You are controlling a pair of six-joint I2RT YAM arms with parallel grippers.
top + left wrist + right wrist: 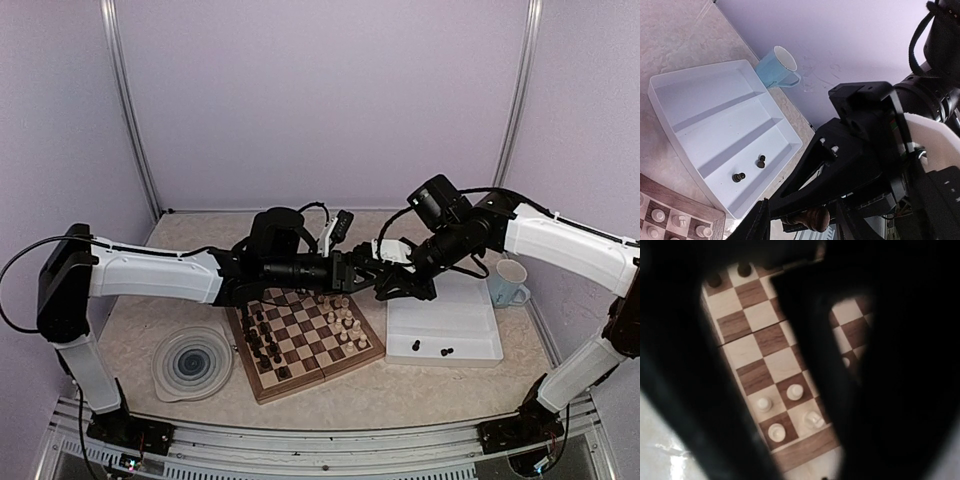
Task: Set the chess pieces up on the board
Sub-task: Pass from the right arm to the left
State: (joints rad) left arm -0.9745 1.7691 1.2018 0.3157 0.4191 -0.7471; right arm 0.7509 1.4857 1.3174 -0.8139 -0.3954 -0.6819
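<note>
**Top view.** The board (316, 370) lies on the table (450, 385), with the plate (193, 362) to its left and the tray (450, 315) to its right. A mug (508, 283) stands just beyond the tray. Dark pieces (262, 335) stand along the board's left side and cream pieces (345, 320) along its right side. Two loose pieces (416, 346), both dark, lie apart from each other in the tray near its front wall. The left gripper (350, 270) and the right gripper (385, 287) meet tip to tip in the air above the board's far right corner.

**Left wrist view.** The right gripper's jaws are drawn narrow. A held piece (812, 218), dark brown and lying sideways, appears to be pinched at their tips. The left gripper's jaws stand partly spread, one on each side of this piece, and do not clamp it. The tray, the loose pieces and the mug show behind.

**Right wrist view.** The right gripper's own jaws appear only as blurred black shapes. The board lies below them, with four cream pieces near one edge and two dark pieces at the far end.
</note>
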